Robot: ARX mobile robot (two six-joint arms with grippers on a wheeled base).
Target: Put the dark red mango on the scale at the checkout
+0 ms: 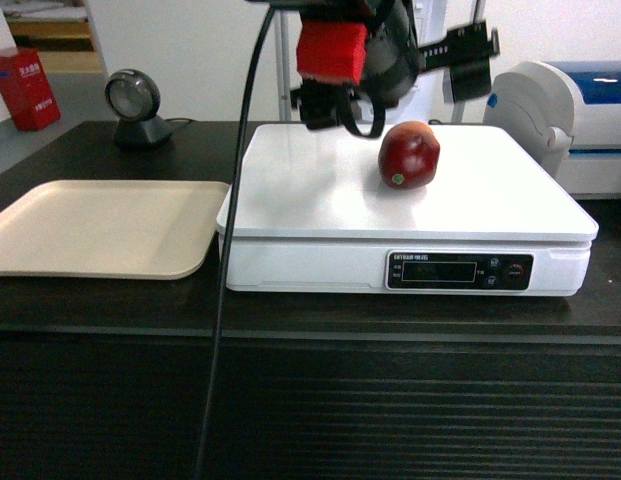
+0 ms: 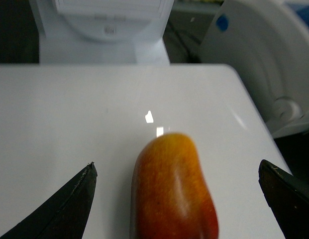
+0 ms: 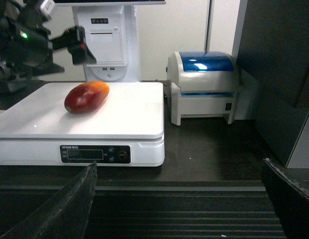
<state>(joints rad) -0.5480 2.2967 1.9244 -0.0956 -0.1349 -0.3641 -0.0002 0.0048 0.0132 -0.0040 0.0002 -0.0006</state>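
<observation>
We see the dark red mango [image 1: 409,155] lying on the scale [image 1: 320,190], free below our left end effector's [image 2: 176,199] spread fingers; our right end effector [image 3: 179,199] is open too.

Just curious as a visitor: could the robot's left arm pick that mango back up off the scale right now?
Probably yes. The left end effector is open, its fingers above the dark red mango, which lies on the scale with nothing between them.

Scale [image 1: 410,215] display label too blurred; nothing legible.
</observation>
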